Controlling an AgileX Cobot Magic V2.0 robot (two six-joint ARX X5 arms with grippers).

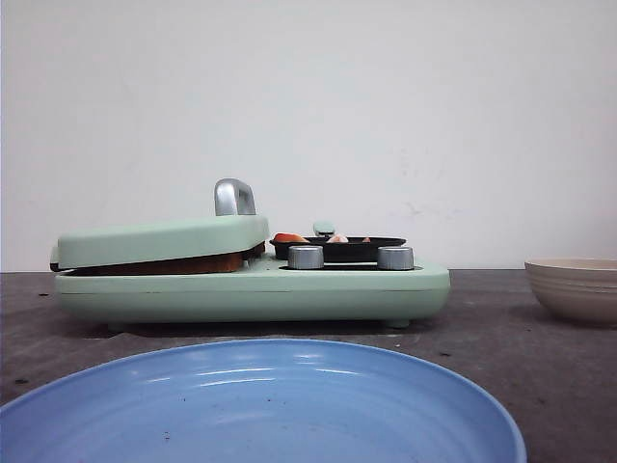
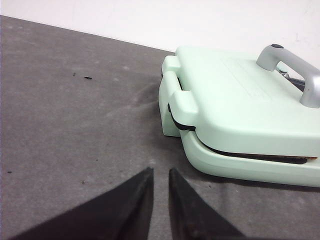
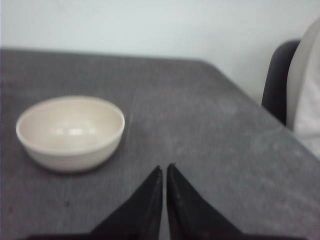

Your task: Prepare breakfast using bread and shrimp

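I read this as the cooking stage: the mint-green grill (image 1: 251, 285) sits mid-bench toward the far edge, its lid (image 1: 164, 241) down on the bread (image 1: 183, 263), of which I see only a brown crust line in the gap between lid and base. The shrimp (image 1: 333, 237) lie in the small black pan (image 1: 337, 249) on the grill's right half, just behind the two silver knobs (image 1: 306, 257). To do the next step well, I would bring my left arm to the silver handle (image 2: 295, 70) from above, close squarely on its bar, and lift in an arc about the hinge at the grill's left end so the base does not slide toward the blue plate (image 1: 260, 405) at the near edge. My left gripper (image 2: 160, 200) hangs over bare bench beside the hinge end, fingers nearly together with a thin slit between, holding nothing. My right gripper (image 3: 164, 197) looks pinched almost shut and empty, though that view is soft, hovering near the cream bowl (image 3: 70, 132) toward the bench's right edge.
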